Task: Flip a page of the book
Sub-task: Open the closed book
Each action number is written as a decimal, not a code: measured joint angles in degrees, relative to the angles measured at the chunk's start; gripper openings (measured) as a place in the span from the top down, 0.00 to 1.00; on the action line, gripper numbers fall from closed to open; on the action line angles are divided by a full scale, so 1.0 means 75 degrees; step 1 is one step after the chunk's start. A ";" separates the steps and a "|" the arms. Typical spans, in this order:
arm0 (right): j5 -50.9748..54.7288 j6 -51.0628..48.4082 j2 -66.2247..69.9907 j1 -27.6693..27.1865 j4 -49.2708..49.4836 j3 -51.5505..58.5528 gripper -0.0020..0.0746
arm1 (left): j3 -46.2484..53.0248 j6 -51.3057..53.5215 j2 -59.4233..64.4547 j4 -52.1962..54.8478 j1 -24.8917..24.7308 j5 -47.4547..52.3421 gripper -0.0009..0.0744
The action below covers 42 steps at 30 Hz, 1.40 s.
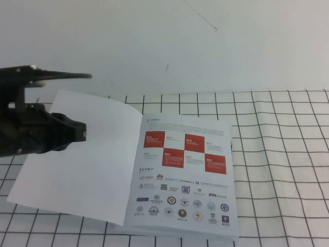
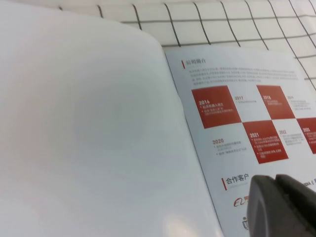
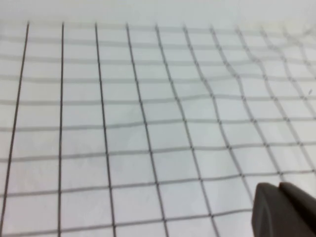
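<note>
Gridded tabletop [image 1: 277,128] carries the book [image 1: 154,206] lying open, left hand [image 1: 79,131] over the blank sheet [image 1: 82,164] with fingers pinched together, right hand [image 3: 284,210] in motion at the side, opening unclear; lift the page [image 1: 185,175] by its outer edge.

On the page [image 1: 185,175], "ETH zürich" and "NYU" are read among the logos; "2016", "2020", "2021" are printed by the red squares [image 2: 215,105].

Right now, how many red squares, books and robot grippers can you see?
Red squares on the page: 4
Books: 1, lying open on the grid cloth
Grippers: 2, the left gripper over the blank sheet, the right gripper over bare cloth
Total: 7
</note>
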 joint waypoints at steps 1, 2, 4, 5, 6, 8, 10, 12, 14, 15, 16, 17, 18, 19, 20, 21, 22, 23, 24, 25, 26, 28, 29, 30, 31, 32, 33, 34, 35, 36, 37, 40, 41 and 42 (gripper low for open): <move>0.0043 -0.0384 0.0327 0.0040 0.0344 -0.0046 0.98 | -0.0105 0.0185 0.0242 -0.0211 0.0000 0.0108 0.99; 0.0137 -0.0817 0.0642 0.0125 0.0816 -0.0105 0.98 | -0.0215 0.0419 0.0519 -0.0388 0.0000 0.0263 0.99; 0.0438 -0.1713 0.1148 0.0375 0.1804 -0.0258 0.98 | -0.0414 0.0843 0.0953 -0.0634 0.0000 0.0549 0.99; 0.0636 -0.2235 0.1395 0.0536 0.2258 -0.0368 0.98 | -0.0517 0.1025 0.1157 -0.0732 0.0000 0.0639 0.99; 0.0845 -0.2749 0.1623 0.0703 0.2674 -0.0487 0.98 | -0.0615 0.1125 0.1327 -0.0803 0.0000 0.0671 0.99; 0.1224 -0.3617 0.1976 0.1000 0.3339 -0.0700 0.98 | -0.0757 0.1224 0.1582 -0.0865 0.0000 0.0642 0.99; 0.1507 -0.4428 0.2238 0.1304 0.3900 -0.0882 0.98 | -0.0833 0.1257 0.1728 -0.0899 0.0000 0.0609 0.99; 0.1676 -0.5311 0.2397 0.1572 0.4434 -0.1021 0.98 | -0.0863 0.1257 0.1832 -0.0942 0.0000 0.0552 0.99; 0.1710 -0.6048 0.2453 0.1759 0.4842 -0.1127 0.98 | -0.0863 0.1267 0.1882 -0.0982 0.0000 0.0533 0.99; 0.1710 -0.6307 0.2460 0.1816 0.4983 -0.1166 0.98 | -0.0863 0.1267 0.1895 -0.1031 0.0000 0.0513 0.99; 0.1710 -0.6464 0.2460 0.1849 0.5085 -0.1214 0.98 | -0.0863 0.1267 0.1912 -0.1085 0.0000 0.0479 0.99; 0.1696 -0.6600 0.2460 0.1863 0.5195 -0.1281 0.98 | -0.0863 0.1267 0.1912 -0.1083 0.0000 0.0456 0.99; 0.1696 -0.6701 0.2460 0.1878 0.5286 -0.1324 0.98 | -0.0863 0.1267 0.1912 -0.1083 0.0000 0.0445 0.99; 0.1682 -0.6737 0.2460 0.1878 0.5327 -0.1347 0.98 | -0.0863 0.1267 0.1912 -0.1068 0.0000 0.0435 0.99; 0.1682 -0.6789 0.2460 0.1889 0.5399 -0.1375 0.98 | -0.0863 0.1267 0.1912 -0.1034 0.0000 0.0435 0.99; 0.1682 -0.6819 0.2460 0.1889 0.5458 -0.1380 0.98 | -0.0863 0.1207 0.1912 -0.1034 0.0000 0.0435 0.99; 0.1682 -0.6838 0.2460 0.1889 0.5529 -0.1380 0.98 | -0.0863 0.1189 0.1912 -0.1034 0.0000 0.0387 0.99; 0.1682 -0.6873 0.2460 0.1889 0.5654 -0.1380 0.98 | -0.0846 0.1186 0.1912 -0.1034 0.0000 0.0331 0.99; 0.1682 -0.6928 0.2460 0.1889 0.5811 -0.1380 0.98 | -0.0836 0.1175 0.1912 -0.1034 0.0000 0.0260 0.99; 0.1682 -0.7038 0.2460 0.1889 0.6034 -0.1380 0.98 | -0.0817 0.1175 0.1912 -0.1034 0.0000 0.0180 0.99; 0.1682 -0.7179 0.2460 0.1889 0.6350 -0.1394 0.98 | -0.0786 0.1175 0.1923 -0.1048 0.0000 0.0129 0.99; 0.1729 -0.7782 0.2475 0.1889 0.7077 -0.1419 0.98 | -0.0689 0.1175 0.1923 -0.1048 0.0000 0.0081 0.99; 0.1786 -0.8105 0.2473 0.1889 0.7408 -0.1456 0.98 | -0.0633 0.1175 0.1928 -0.1048 0.0000 0.0063 0.99; 0.1876 -0.8526 0.2512 0.1889 0.7836 -0.1524 0.98 | -0.0594 0.1175 0.1942 -0.1065 0.0000 0.0047 0.99; 0.1970 -0.8931 0.2546 0.1889 0.8260 -0.1608 0.98 | -0.0519 0.1175 0.1946 -0.1098 0.0000 0.0036 0.99; 0.2056 -0.9314 0.2616 0.1889 0.8588 -0.1702 0.98 | -0.0463 0.1175 0.1959 -0.1111 0.0000 -0.0002 0.99; 0.2165 -0.9667 0.2704 0.1889 0.8999 -0.1798 0.98 | -0.0381 0.1189 0.1974 -0.1130 0.0000 -0.0051 0.99; 0.2260 -0.9985 0.2822 0.1889 0.9390 -0.1897 0.98 | -0.0310 0.1189 0.1987 -0.1130 0.0000 -0.0110 0.99; 0.2372 -1.0225 0.2933 0.1889 0.9768 -0.1978 0.98 | -0.0248 0.1189 0.1984 -0.1130 0.0000 -0.0147 0.99; 0.2494 -1.0515 0.3097 0.1889 1.0147 -0.2081 0.98 | -0.0174 0.1189 0.1990 -0.1130 0.0000 -0.0206 0.99; 0.2656 -1.0791 0.3279 0.1889 1.0533 -0.2182 0.98 | -0.0108 0.1203 0.2003 -0.1144 0.0000 -0.0237 0.99; 0.3174 -1.1638 0.3828 0.1918 1.1688 -0.2398 0.98 | 0.0095 0.1203 0.2003 -0.1503 0.0000 -0.0352 0.99; 0.3270 -1.1892 0.4007 0.1996 1.2024 -0.2431 0.98 | 0.0192 0.1203 0.2003 -0.1771 0.0000 -0.0424 0.99; 0.3333 -1.2215 0.4174 0.2106 1.2391 -0.2448 0.98 | 0.0300 0.1241 0.2021 -0.2051 0.0000 -0.0511 0.99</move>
